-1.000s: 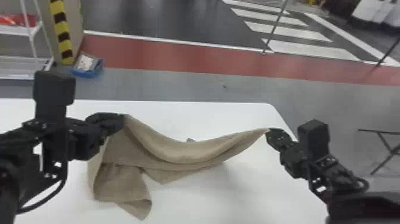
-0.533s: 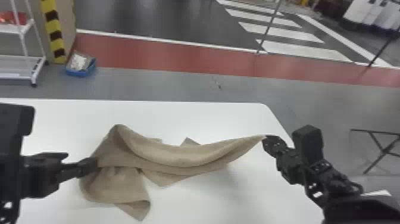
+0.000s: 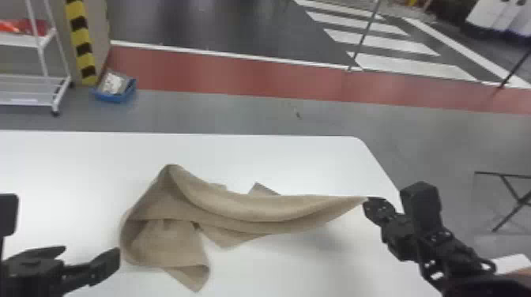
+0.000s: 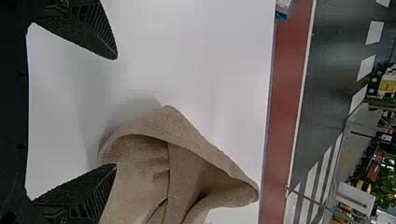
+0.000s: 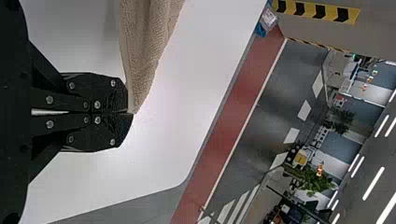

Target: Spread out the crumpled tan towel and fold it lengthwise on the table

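The tan towel [image 3: 237,209] lies bunched and folded over itself on the left, its right end drawn out to a raised tip. At that tip the right gripper [image 3: 367,201] is shut on the towel's corner. In the right wrist view the right gripper [image 5: 130,113] pinches the same corner of the towel [image 5: 144,51]. Left of the bunched part, the left gripper [image 3: 90,256] stands open. Between the spread fingers of the left gripper [image 4: 116,112] in the left wrist view nothing is held; the towel [image 4: 173,158] lies just beyond, partly behind one fingertip.
The white table [image 3: 79,158] has its far edge behind the towel and a rounded far right corner. On the floor beyond stand a white shelf rack [image 3: 31,89] and a blue bin [image 3: 114,94]. A black folding stand [image 3: 509,189] is off to the right.
The left gripper has let go of the towel's left part and pulled back left and nearer. That part of the towel has sunk lower. The right gripper has moved lower and a little to the right.
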### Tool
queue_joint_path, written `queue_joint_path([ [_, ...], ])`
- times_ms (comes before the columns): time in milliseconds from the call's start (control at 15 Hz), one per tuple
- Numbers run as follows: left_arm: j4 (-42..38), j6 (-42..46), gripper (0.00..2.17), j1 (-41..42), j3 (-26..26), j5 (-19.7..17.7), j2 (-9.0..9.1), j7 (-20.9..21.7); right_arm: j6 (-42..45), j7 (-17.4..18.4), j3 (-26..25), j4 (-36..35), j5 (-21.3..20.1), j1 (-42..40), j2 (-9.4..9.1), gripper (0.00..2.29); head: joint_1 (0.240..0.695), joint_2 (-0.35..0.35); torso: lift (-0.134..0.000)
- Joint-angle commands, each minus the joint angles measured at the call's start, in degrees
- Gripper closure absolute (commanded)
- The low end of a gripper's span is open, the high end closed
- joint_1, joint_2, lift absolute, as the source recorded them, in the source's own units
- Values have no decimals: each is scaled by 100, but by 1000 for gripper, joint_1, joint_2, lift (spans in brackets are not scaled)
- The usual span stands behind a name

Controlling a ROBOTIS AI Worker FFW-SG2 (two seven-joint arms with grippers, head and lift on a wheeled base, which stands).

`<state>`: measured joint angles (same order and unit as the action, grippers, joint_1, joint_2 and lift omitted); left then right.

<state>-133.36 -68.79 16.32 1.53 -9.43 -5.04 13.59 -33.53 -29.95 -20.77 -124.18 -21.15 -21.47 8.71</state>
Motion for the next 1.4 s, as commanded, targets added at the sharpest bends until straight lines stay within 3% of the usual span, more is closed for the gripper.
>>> queue_joint_path([
  [0, 152, 414, 100, 152, -65, -147, 12, -41, 0, -2, -6, -19, -3, -67, -36, 2148, 695, -313, -124],
  [200, 12, 1750, 211, 601, -425, -217, -5, -269, 0, -11, -6, -19, -3, -50, -124, 2148, 695, -327, -124],
  [400, -138, 1802, 215, 715, -952, -200, -58, -234, 0, -11, 29, -27, -3, -41, -203, 2148, 695, -350, -124],
  [667, 390, 1820, 272, 390, -1638, 170, -49, -190, -18, -64, 64, -115, 15, -50, -247, 2148, 695, -350, -124],
  [1067, 1515, 1767, 272, -296, -2165, 583, -5, -463, -35, -81, 64, -194, 23, -94, -282, 2148, 695, -350, -124],
  [1333, 1611, 1767, 272, -305, -2218, 609, -5, -463, -53, -81, 29, -186, 32, -94, -282, 2148, 695, -350, -124],
])
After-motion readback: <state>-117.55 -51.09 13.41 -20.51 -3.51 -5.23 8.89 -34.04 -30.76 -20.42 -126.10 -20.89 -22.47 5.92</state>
